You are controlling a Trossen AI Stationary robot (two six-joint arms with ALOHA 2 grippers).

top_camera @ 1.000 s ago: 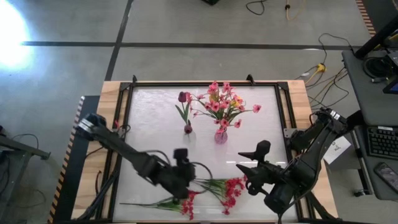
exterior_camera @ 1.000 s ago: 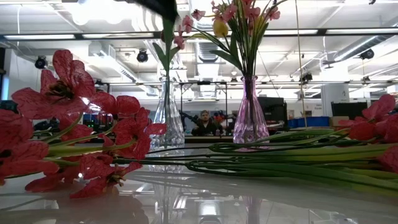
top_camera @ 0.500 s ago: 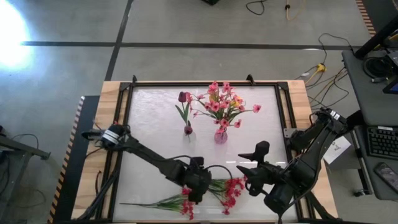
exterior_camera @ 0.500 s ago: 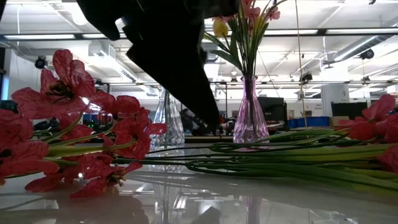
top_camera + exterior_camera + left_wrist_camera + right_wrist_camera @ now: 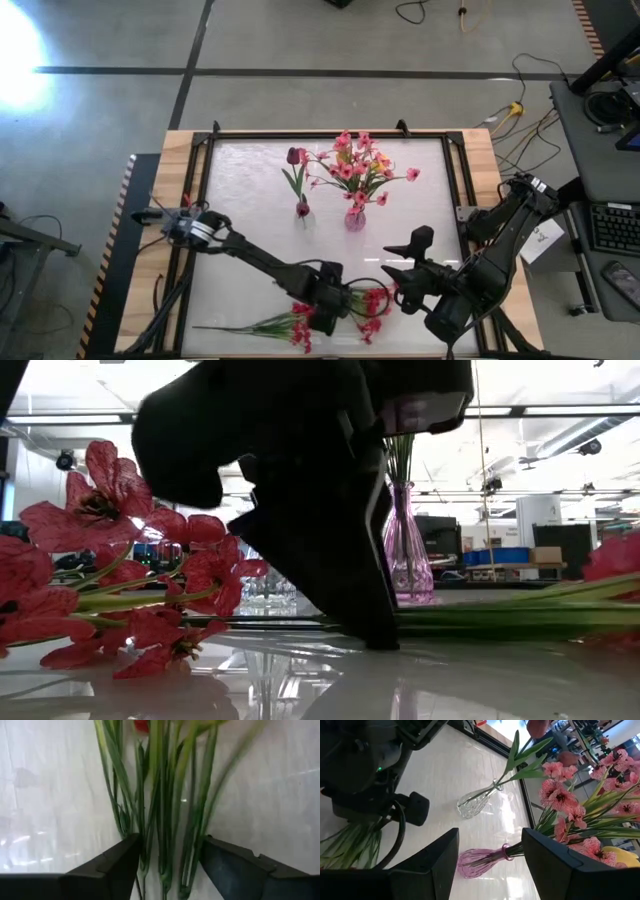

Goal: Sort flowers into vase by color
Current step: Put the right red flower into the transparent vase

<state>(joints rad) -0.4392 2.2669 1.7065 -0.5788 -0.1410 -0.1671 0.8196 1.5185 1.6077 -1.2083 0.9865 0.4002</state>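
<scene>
Two red-blossomed sprays lie on the table near its near edge: one [image 5: 365, 305] with stems pointing left, another [image 5: 262, 325] farther left. My left gripper [image 5: 335, 299] is open, down at the table, with a finger on each side of the first spray's green stems [image 5: 165, 815]. In the low view it [image 5: 375, 630] reaches the tabletop beside the stems [image 5: 500, 622]. A clear vase [image 5: 302, 208] holds a dark-red flower. A pink vase [image 5: 355, 218] holds pink and yellow blossoms. My right gripper [image 5: 388, 258] waits open above the table, right of the sprays.
Both vases stand mid-table, toward the far side; the right wrist view shows the clear vase [image 5: 475, 802] and the pink vase [image 5: 482, 862]. Red blossoms [image 5: 110, 560] fill the low view's left. A black frame [image 5: 200, 180] edges the white tabletop. Bare table lies left of the vases.
My left gripper has moved toward the table's right edge and come down over the stems of the red spray, until its fingers reach the tabletop. In the low view it now hides most of the clear vase. My right arm has kept still.
</scene>
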